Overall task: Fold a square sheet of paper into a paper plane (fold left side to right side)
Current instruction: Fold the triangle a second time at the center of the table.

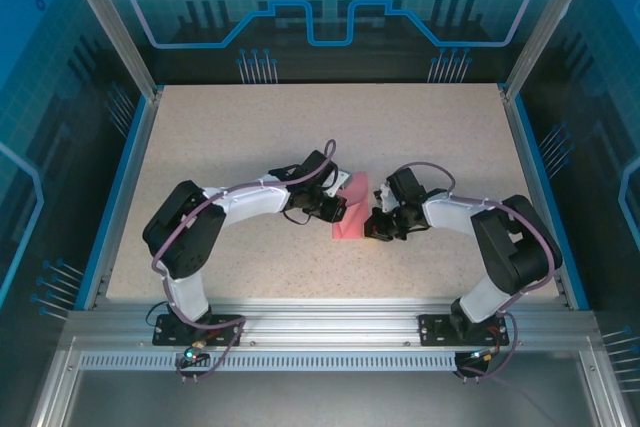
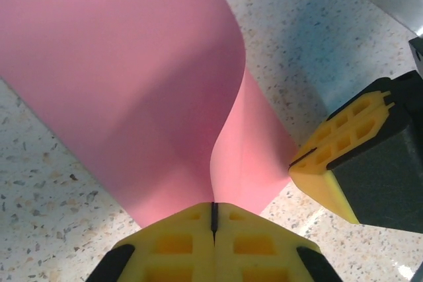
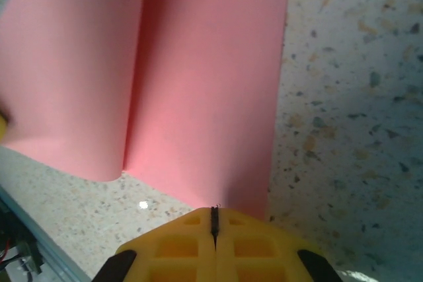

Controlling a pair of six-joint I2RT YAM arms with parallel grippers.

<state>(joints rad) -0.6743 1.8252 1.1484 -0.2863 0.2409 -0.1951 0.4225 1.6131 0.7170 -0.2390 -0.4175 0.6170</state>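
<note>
from the overhead view we record the square sheet of paper (image 1: 354, 215) lying on the speckled worktop (image 1: 250, 137) about midway between the two arms, with the left hand (image 1: 333, 209) at its left edge and the right hand (image 1: 380, 227) at its near right edge. that view gives position; the wrist views give the sheet's form. in the left wrist view the sheet (image 2: 132, 84) is doubled: an upper layer stands raised and bowed over a lower layer lying flat on the worktop, and the bend is loose and rounded, not creased. the left hand's yellow pads (image 2: 178, 236) meet with no gap and the raised layer's near edge runs into their seam, which we read as a pinch on the sheet. the same view shows the right hand (image 2: 305, 158) from the side, pads together, tip touching the lower layer's corner. in the right wrist view the right hand's pads (image 3: 251, 242) are closed and the sheet's near edge meets their seam, so it too grips the paper. there the flat layer and the raised layer lie side by side.
</note>
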